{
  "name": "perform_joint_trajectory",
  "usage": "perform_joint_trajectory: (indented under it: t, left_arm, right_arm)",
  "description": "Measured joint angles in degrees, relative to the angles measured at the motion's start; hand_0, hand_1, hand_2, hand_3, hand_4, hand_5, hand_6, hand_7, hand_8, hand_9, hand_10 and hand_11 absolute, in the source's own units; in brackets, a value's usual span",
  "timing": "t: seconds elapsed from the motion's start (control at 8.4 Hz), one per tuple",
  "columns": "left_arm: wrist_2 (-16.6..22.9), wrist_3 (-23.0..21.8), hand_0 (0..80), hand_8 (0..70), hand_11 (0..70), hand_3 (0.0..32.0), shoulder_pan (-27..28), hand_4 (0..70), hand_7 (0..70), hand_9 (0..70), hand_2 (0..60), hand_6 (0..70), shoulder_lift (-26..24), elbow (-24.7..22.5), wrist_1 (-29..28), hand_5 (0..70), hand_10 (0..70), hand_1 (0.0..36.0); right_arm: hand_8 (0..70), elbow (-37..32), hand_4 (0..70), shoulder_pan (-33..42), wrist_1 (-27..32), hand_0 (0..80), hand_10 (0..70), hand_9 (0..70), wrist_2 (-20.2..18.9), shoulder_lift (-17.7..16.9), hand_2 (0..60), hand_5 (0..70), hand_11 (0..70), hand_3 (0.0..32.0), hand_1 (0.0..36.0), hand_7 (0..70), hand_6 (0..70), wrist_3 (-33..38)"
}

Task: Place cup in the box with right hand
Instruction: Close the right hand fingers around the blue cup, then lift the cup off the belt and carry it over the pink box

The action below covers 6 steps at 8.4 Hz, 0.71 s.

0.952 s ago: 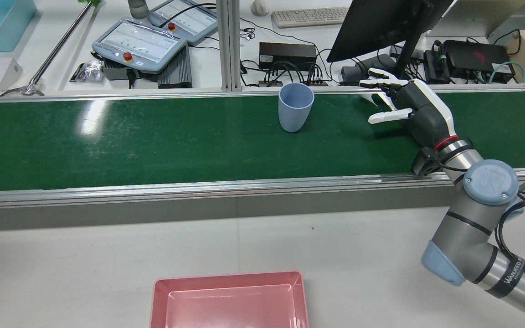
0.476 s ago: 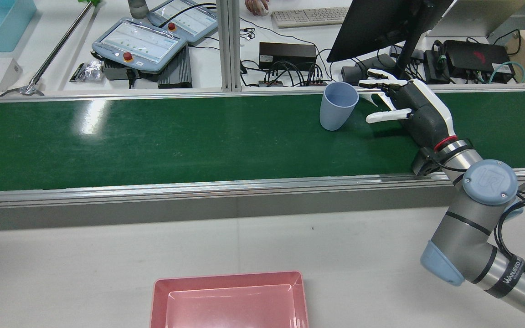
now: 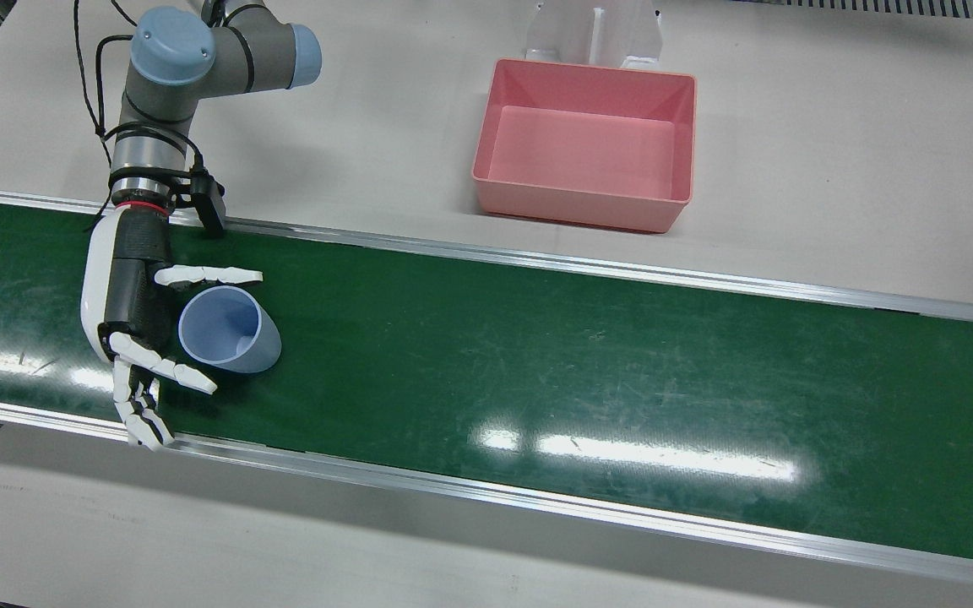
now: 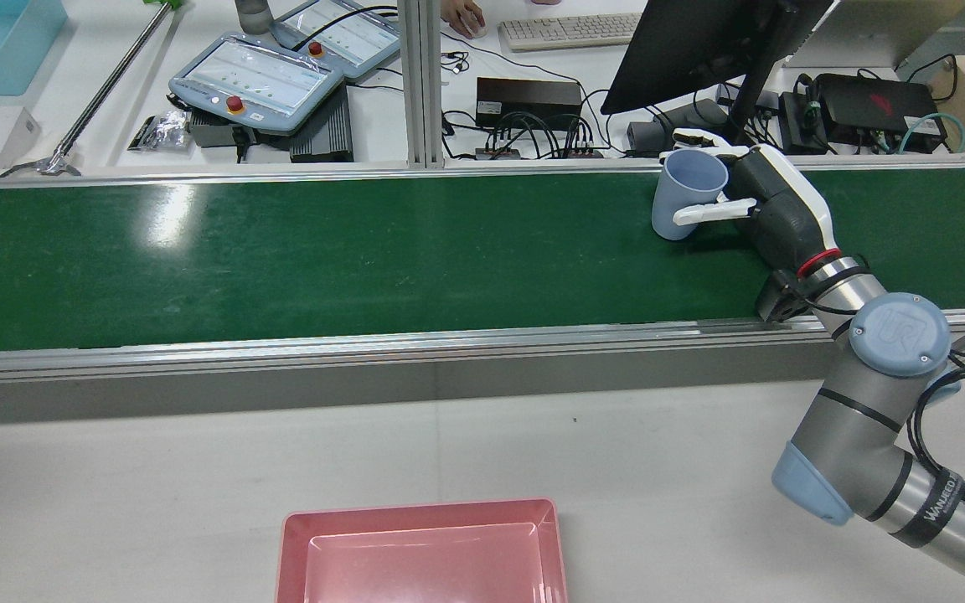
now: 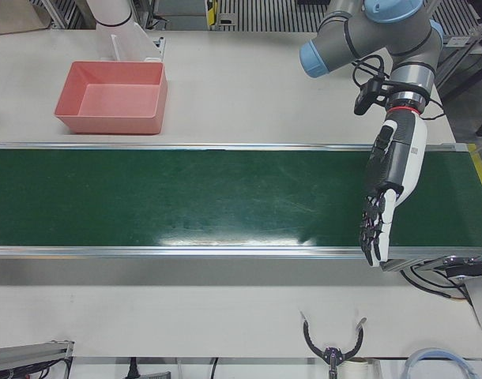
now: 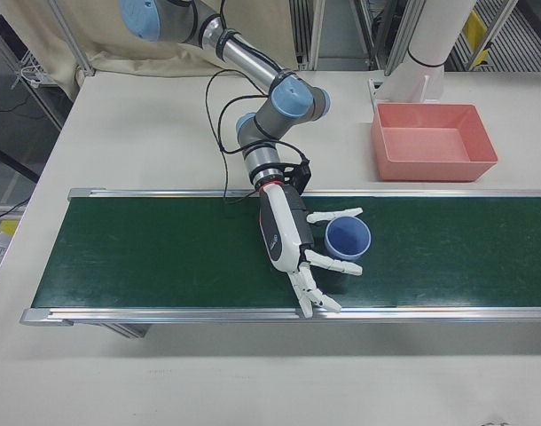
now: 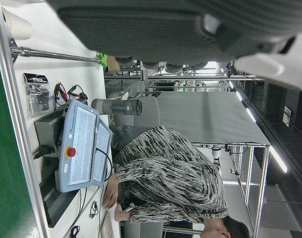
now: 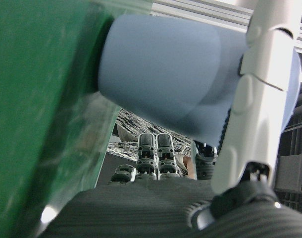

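1. The cup [image 3: 229,329] stands upright on the green belt [image 3: 537,355], inside the spread fingers of the right hand [image 3: 136,325], at its palm; the hand is open, not yet closed.
2. The left hand [image 5: 383,197] hangs open, well apart.
3. Earlier, the cup stood clear of the right hand's fingertips; now it sits between them.

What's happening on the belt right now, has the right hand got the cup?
The blue cup stands upright on the green belt, inside the spread fingers of the right hand. The fingers flank it but have not closed, so it is not gripped or lifted. The pink box sits empty on the table beyond the belt. The left hand hangs open over the belt's other end, holding nothing.
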Motion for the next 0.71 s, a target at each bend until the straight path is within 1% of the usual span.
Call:
perform_joint_trajectory:
  t: [0.12, 0.24, 0.36, 0.48, 0.6, 0.71]
  left_arm:
    - [0.00, 0.00, 0.0, 0.0, 0.0, 0.0, 0.00, 0.0, 0.0, 0.0, 0.0, 0.0, 0.00, 0.00, 0.00, 0.0, 0.0, 0.0]
    - [0.00, 0.00, 0.0, 0.0, 0.0, 0.0, 0.00, 0.0, 0.0, 0.0, 0.0, 0.0, 0.00, 0.00, 0.01, 0.0, 0.0, 0.0]
    - [0.00, 0.00, 0.0, 0.0, 0.0, 0.0, 0.00, 0.0, 0.0, 0.0, 0.0, 0.0, 0.00, 0.00, 0.01, 0.0, 0.0, 0.0]
    - [0.00, 0.00, 0.0, 0.0, 0.0, 0.0, 0.00, 0.0, 0.0, 0.0, 0.0, 0.0, 0.00, 0.00, 0.01, 0.0, 0.0, 0.0]
    - [0.00, 0.00, 0.0, 0.0, 0.0, 0.0, 0.00, 0.0, 0.0, 0.0, 0.0, 0.0, 0.00, 0.00, 0.01, 0.0, 0.0, 0.0]
    - [0.00, 0.00, 0.0, 0.0, 0.0, 0.0, 0.00, 0.0, 0.0, 0.0, 0.0, 0.0, 0.00, 0.00, 0.01, 0.0, 0.0, 0.0]
  right_arm:
    - [14.3, -0.01, 39.1, 0.00, -0.08, 57.9, 3.6, 26.3, 0.16, 0.00, 4.7, 6.7, 6.9, 0.0, 18.2, 34.6, 9.0, 0.00]
    - [17.0, 0.01, 37.4, 0.03, -0.15, 57.7, 4.0, 31.2, 0.28, -0.02, 21.6, 7.4, 7.5, 0.0, 23.5, 43.4, 10.9, 0.00]
    - [41.4, 0.49, 60.2, 0.23, -0.81, 59.8, 26.4, 66.5, 1.14, -0.15, 60.0, 14.5, 40.0, 0.0, 36.0, 70.0, 25.6, 0.00]
    - [62.9, 2.16, 70.0, 0.41, -3.73, 54.6, 52.0, 70.0, 2.90, -0.31, 60.0, 17.2, 70.0, 0.0, 36.0, 70.0, 38.2, 0.00]
    - [64.5, 4.28, 70.0, 0.62, -6.77, 53.3, 55.3, 70.0, 4.39, -0.56, 60.0, 17.2, 70.0, 0.0, 36.0, 70.0, 38.7, 0.03]
    - [63.1, 6.32, 70.0, 0.91, -8.47, 55.4, 53.8, 70.0, 5.11, -0.76, 60.0, 17.2, 70.0, 0.0, 36.0, 70.0, 37.7, 0.00]
